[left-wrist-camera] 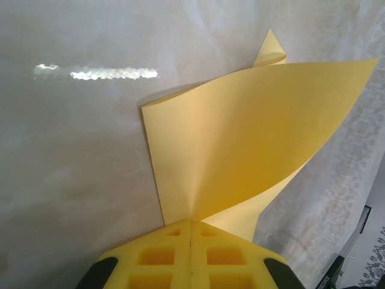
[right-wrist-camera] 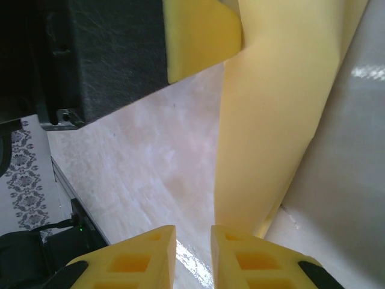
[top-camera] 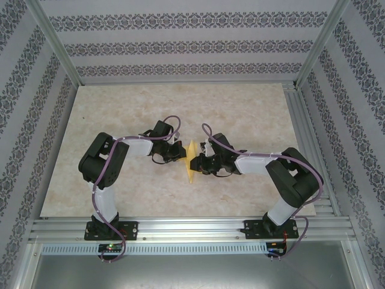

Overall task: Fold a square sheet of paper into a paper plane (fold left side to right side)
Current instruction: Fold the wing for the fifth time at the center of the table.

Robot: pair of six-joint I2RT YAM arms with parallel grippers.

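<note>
The marbled counter (top-camera: 240, 108) is below everything. The square sheet of paper (left-wrist-camera: 252, 138), creased and curved, is held up over the counter's middle. The left pincer (left-wrist-camera: 191, 224) is clamped on one edge of the sheet. The right pincer (right-wrist-camera: 192, 232) stands a little apart, with the sheet just beside one finger.

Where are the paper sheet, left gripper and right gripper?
paper sheet (left-wrist-camera: 252, 138): left wrist view, middle of its curled face.
left gripper (left-wrist-camera: 190, 227): left wrist view, seam where its shut fingertips pinch the paper.
right gripper (right-wrist-camera: 192, 238): right wrist view, gap between its fingertips.
</note>
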